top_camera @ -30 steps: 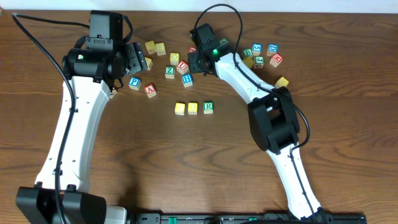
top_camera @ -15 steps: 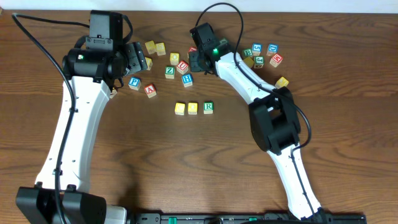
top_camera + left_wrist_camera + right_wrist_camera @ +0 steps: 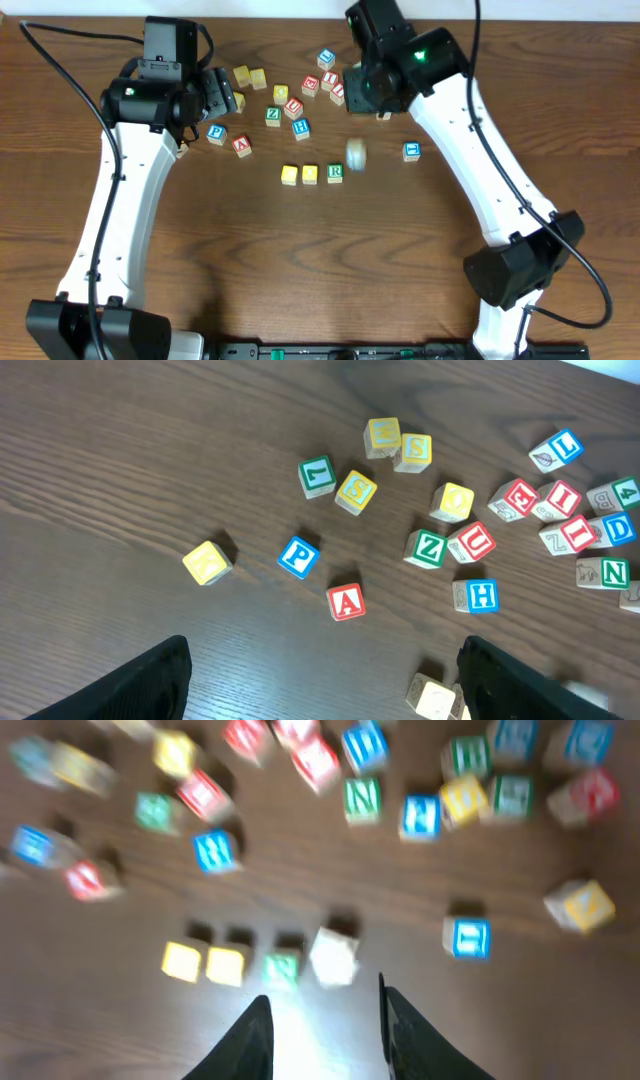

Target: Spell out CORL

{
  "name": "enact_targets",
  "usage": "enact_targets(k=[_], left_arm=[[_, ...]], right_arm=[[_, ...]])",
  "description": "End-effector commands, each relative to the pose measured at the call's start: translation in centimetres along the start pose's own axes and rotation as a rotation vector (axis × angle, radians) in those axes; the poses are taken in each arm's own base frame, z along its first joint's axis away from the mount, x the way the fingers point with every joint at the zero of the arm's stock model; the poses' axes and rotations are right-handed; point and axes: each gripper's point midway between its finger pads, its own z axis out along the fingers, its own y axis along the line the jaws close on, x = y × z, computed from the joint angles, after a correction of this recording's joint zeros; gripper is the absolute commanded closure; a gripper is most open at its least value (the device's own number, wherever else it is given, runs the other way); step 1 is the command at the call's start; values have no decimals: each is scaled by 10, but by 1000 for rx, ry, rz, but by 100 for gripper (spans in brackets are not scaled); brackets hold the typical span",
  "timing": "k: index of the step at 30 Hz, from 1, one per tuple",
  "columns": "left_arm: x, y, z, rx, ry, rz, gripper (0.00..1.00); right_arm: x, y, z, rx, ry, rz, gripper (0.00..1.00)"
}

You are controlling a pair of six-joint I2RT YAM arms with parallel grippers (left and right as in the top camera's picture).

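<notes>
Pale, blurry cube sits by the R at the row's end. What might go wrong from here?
1. The pale cube looks tilted and off the row's line beside the green R cube, with no readable L on top, so the word may read wrong.
2. Nudging it with the part-open right gripper might knock the close-set R cube.

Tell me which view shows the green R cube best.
Overhead: the green R cube is sharp there, its letter readable. The right wrist view shows it only as a blur; the left wrist view doesn't show it.
</notes>
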Motion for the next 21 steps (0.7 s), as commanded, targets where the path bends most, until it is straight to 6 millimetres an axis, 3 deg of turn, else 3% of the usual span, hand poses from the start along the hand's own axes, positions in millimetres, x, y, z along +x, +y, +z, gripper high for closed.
enact_targets(k=[1,6,11,13,15,19,21], left_arm=[[2,1,-1,1,0,1,16],[2,1,-1,1,1,1,16],[2,1,-1,1,1,1,16],[2,1,-1,1,0,1,16],[2,1,-1,1,0,1,16],[2,1,-1,1,1,1,16],[2,1,-1,1,0,1,16]], right_arm=[[31,-15,50,80,134,40,70],[47,-16,86,70,157,62,69],[48,-13,82,47,167,24,70],[47,-12,67,33,166,13,70],[45,-20,35,23,137,11,67],[55,-52,-20,38,126,66,64],[74,-75,-52,62,156,106,62]])
